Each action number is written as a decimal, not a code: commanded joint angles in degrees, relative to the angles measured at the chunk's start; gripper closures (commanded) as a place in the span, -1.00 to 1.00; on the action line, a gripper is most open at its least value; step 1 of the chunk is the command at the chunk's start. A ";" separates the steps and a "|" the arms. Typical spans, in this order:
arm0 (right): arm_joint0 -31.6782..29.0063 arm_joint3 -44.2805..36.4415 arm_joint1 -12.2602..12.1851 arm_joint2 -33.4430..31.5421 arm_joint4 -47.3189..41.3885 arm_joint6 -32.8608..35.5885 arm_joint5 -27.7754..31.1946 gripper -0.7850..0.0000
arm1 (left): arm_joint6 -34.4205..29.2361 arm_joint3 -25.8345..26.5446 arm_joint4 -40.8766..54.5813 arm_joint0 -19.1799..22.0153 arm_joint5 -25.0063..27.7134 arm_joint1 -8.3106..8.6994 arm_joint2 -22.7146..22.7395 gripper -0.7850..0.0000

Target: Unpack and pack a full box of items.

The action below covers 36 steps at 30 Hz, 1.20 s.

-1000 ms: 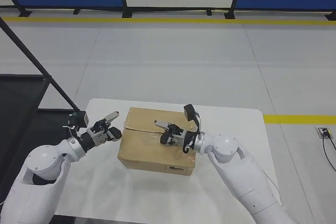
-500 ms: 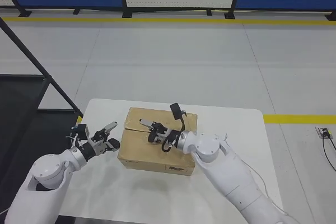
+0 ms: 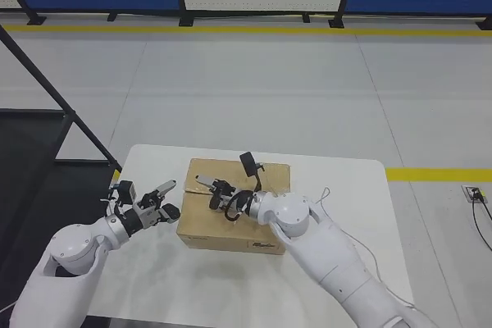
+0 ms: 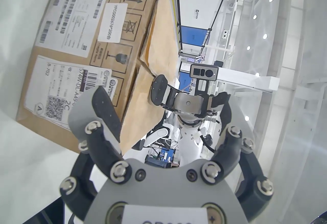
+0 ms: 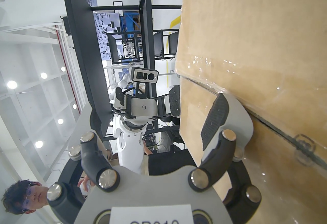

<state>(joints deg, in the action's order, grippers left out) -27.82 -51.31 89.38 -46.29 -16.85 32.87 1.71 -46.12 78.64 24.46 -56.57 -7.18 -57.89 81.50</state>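
A closed cardboard box [image 3: 246, 215] sits in the middle of the white table. Shipping labels cover its side [image 4: 76, 18], and a taped seam [image 5: 268, 120] runs across its top flaps. My right gripper [image 3: 207, 182] is open over the box top near its left edge, and one fingertip [image 5: 217, 117] rests beside the seam. My left gripper [image 3: 166, 202] is open just off the box's left side, level with the labelled wall. From the left wrist, my left gripper [image 4: 163, 110] faces the right gripper [image 4: 184, 103] across the box's top corner.
The white table [image 3: 344, 193] has bare room to the right of and in front of the box. A black metal frame [image 3: 33, 78] with a dark panel stands off the table's left side. A yellow floor line [image 3: 443, 174] runs to the right.
My right gripper has slid left across the box top, from its middle to near the left edge. My left gripper has dropped lower beside the box's left side.
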 commanded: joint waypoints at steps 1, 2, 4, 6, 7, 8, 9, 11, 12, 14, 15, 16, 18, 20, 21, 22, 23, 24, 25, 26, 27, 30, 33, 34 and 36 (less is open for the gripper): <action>-0.01 0.22 -0.01 -0.52 0.27 -0.32 0.25 -1.00 | -0.29 -0.17 -0.09 0.19 0.07 0.05 0.09 -1.00; -0.05 0.22 -0.06 -0.81 0.51 -0.41 0.25 -1.00 | -0.51 -0.26 -0.09 0.28 0.09 0.07 0.12 -1.00; -0.23 -0.06 -0.34 -1.73 1.19 -0.71 0.26 -1.00 | -0.84 -0.50 -0.14 0.52 0.15 0.13 0.28 -1.00; -0.76 -0.82 -0.80 -2.99 1.68 -0.47 0.16 -1.00 | -1.22 -0.69 -0.20 0.74 0.23 0.17 0.34 -1.00; -1.11 -1.31 -1.08 -3.72 1.97 -0.32 -0.03 -1.00 | -1.35 -0.83 -0.19 0.83 0.29 0.19 0.37 -1.00; -1.54 -1.92 -1.41 -4.59 2.20 -0.24 -0.28 -1.00 | -1.44 -0.94 -0.18 0.94 0.30 0.20 0.39 -1.00; -2.07 -2.67 -1.74 -5.38 2.53 -0.08 -0.52 -1.00 | -1.64 -0.99 -0.22 1.03 0.38 0.21 0.36 -1.00; -3.33 -4.39 -2.45 -7.11 3.13 0.24 -1.11 -1.00 | -1.82 -1.24 -0.21 1.20 0.49 0.23 0.36 -1.00; -4.02 -5.34 -2.80 -7.92 3.48 0.47 -1.47 -1.00 | -1.87 -1.35 -0.20 1.29 0.51 0.24 0.35 -1.00; -5.49 -7.31 -3.50 -9.51 4.17 1.33 -2.41 -1.00 | -2.09 -1.54 -0.32 1.49 0.58 0.28 0.37 -1.00; -6.17 -8.23 -3.85 -10.17 4.91 1.59 -3.04 -1.00 | -2.25 -1.69 -0.27 1.58 0.66 0.30 0.41 -1.00; -6.82 -9.21 -4.18 -10.77 5.85 1.61 -3.65 -1.00 | -2.37 -1.87 -0.28 1.68 0.71 0.32 0.46 -1.00; -8.18 -11.20 -4.78 -11.85 7.70 1.46 -4.73 -1.00 | -2.51 -2.04 -0.37 1.87 0.78 0.36 0.50 -1.00; -9.52 -13.13 -5.28 -13.04 8.88 0.80 -5.64 -1.00 | -2.69 -2.18 -0.40 2.00 0.82 0.40 0.53 -1.00; -10.21 -14.04 -5.51 -13.66 9.31 0.48 -5.90 -1.00 | -2.80 -2.21 -0.48 2.08 0.87 0.42 0.56 -1.00; -10.88 -14.91 -5.74 -14.35 9.56 0.26 -6.17 -1.00 | -2.88 -2.27 -0.50 2.12 0.90 0.44 0.58 -1.00; -11.56 -15.83 -5.96 -15.09 9.77 0.00 -6.27 -1.00 | -2.92 -2.32 -0.49 2.15 0.92 0.45 0.58 -1.00; -12.23 -16.68 -6.19 -15.78 10.04 -0.17 -6.42 -1.00 | -3.01 -2.30 -0.57 2.18 0.99 0.47 0.56 -1.00; -12.90 -17.50 -6.42 -16.55 10.21 -0.33 -6.61 -1.00 | -3.05 -2.34 -0.61 2.20 1.04 0.49 0.55 -1.00; -13.58 -18.36 -6.65 -17.29 10.37 -0.37 -6.75 -1.00 | -3.12 -2.36 -0.63 2.22 1.05 0.50 0.55 -1.00; -14.26 -19.20 -6.86 -17.94 10.52 -0.41 -7.03 -1.00 | -3.19 -2.37 -0.68 2.23 1.05 0.52 0.53 -1.00; -16.20 -21.65 -7.47 -19.96 11.10 -0.78 -7.56 -1.00 | -3.29 -2.37 -0.81 2.26 1.01 0.57 0.52 -1.00; -18.20 -23.55 -8.10 -22.47 11.20 -1.39 -8.14 -1.00 | -3.34 -2.24 -0.95 2.24 1.07 0.61 0.49 -1.00; -18.83 -24.07 -8.31 -23.25 11.39 -1.50 -8.46 -1.00 | -3.33 -2.19 -0.93 2.23 1.05 0.62 0.49 -1.00; -19.94 -25.11 -8.66 -24.52 11.35 -1.28 -8.92 -1.00 | -3.38 -2.07 -1.03 2.22 1.05 0.66 0.47 -1.00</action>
<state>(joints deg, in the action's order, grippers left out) -47.16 -75.87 80.90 -70.08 -5.45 31.42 -6.95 -49.49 76.50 23.47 -54.35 -6.14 -57.25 81.97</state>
